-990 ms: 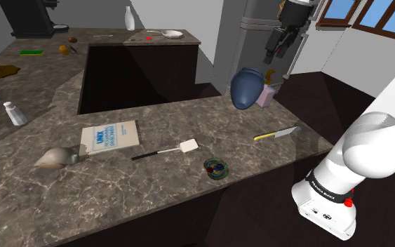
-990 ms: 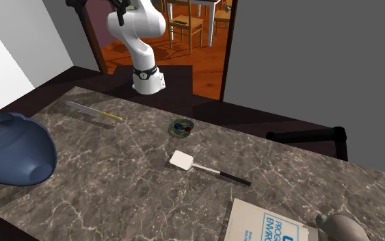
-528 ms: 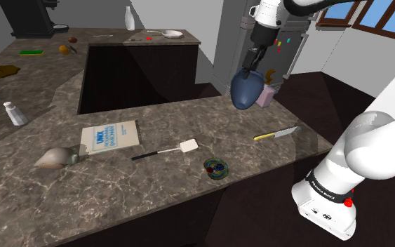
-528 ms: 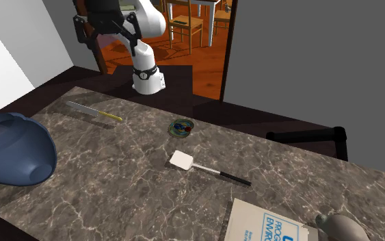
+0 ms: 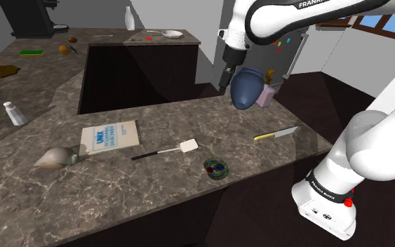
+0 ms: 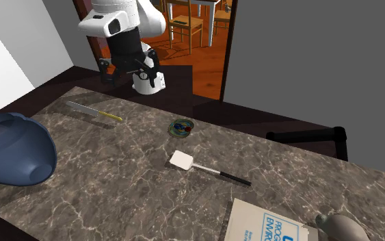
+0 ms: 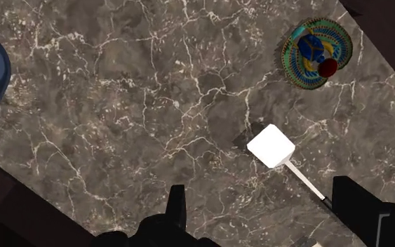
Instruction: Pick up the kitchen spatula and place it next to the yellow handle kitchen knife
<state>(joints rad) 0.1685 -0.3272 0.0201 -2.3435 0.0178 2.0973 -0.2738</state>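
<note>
While FRANKA shows on the arm (image 5: 287, 15), the tool (image 7: 266, 210) hangs open over the bench (image 7: 118, 105) — white spatula (image 7: 271, 146) lying untouched.

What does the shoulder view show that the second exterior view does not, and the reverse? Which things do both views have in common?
Of the two, the shoulder view adds a white shaker, a white bottle and windows. The second exterior view adds wooden chairs on an orange floor beyond a doorway. Both share the marbled counter, the spatula, the yellow-handled knife, the blue bowl, the patterned dish and the open gripper.
</note>
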